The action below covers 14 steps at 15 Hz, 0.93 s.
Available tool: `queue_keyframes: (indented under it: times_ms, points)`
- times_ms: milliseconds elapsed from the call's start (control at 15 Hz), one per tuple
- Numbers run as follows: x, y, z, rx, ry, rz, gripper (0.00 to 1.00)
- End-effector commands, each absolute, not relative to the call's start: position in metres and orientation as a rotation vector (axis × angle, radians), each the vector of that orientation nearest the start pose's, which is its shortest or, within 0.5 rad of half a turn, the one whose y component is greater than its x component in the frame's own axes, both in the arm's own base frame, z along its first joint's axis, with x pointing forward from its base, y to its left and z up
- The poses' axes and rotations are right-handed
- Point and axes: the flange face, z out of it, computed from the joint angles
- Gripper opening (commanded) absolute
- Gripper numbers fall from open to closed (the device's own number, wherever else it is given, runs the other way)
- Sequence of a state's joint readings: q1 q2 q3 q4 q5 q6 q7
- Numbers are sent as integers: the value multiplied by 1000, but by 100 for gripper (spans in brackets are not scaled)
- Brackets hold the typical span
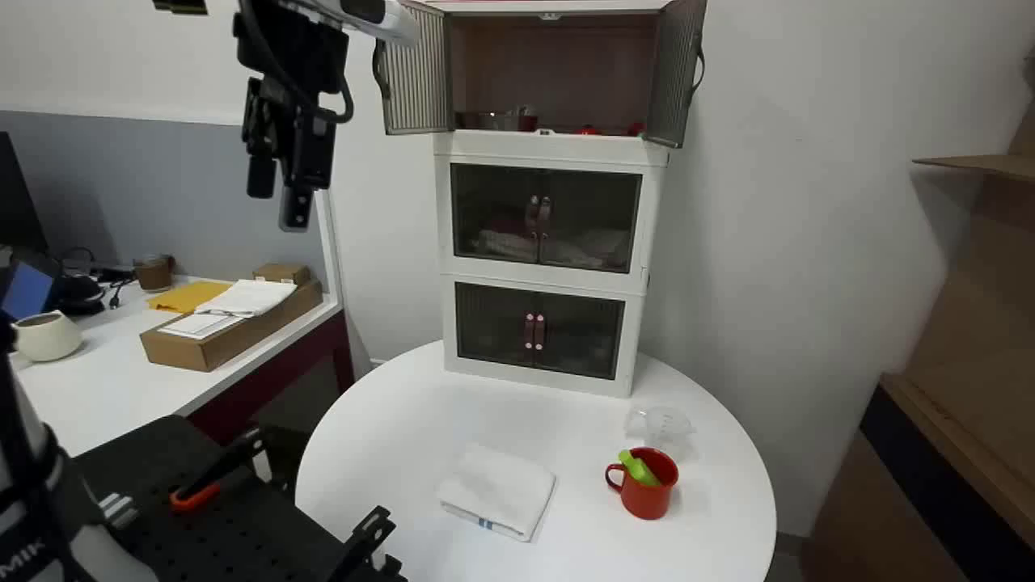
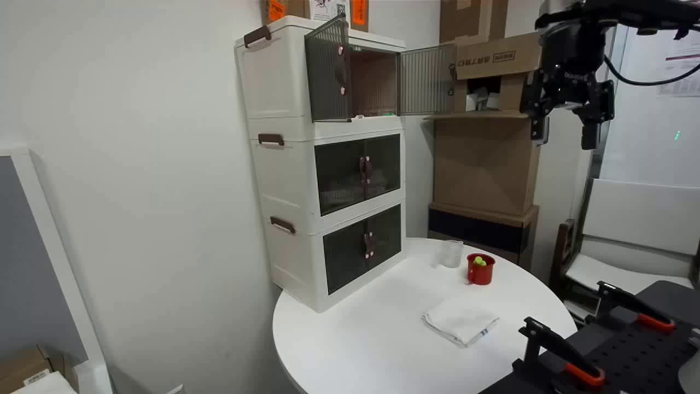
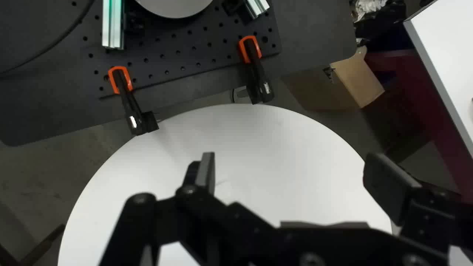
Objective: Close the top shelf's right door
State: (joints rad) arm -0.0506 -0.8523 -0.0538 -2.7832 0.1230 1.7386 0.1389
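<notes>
The white three-tier cabinet (image 1: 550,147) stands on a round white table (image 1: 380,461). The top shelf's right door (image 1: 678,77), a grey see-through panel with a dark handle, stands wide open; it also shows in an exterior view (image 2: 427,79). The top left door (image 1: 418,73) is open too, and it also shows in an exterior view (image 2: 327,74). My gripper (image 1: 279,196) is open and empty, high above the table and apart from both doors; it also shows in an exterior view (image 2: 565,135) and the wrist view (image 3: 295,177). The cabinet is out of the wrist view.
A red mug (image 1: 647,483) with a green item, a clear cup (image 1: 668,424) and a folded white towel (image 1: 497,489) are on the table. Cardboard boxes (image 2: 484,164) stand beside the cabinet. Clamps (image 3: 255,70) are on the robot's black base. A desk (image 1: 105,404) stands opposite.
</notes>
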Motion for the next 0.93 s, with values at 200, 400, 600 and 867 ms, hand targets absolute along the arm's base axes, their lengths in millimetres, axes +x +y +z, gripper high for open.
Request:
queue_keyframes:
  times_ms: [200,400,600,867]
  points:
    - [271,-16,421,-2948,376,309,100]
    - [286,-30,439,-2986,347,214,100]
    - [312,-67,470,-3134,299,110,100]
    - [368,-117,516,-3355,223,-87,100]
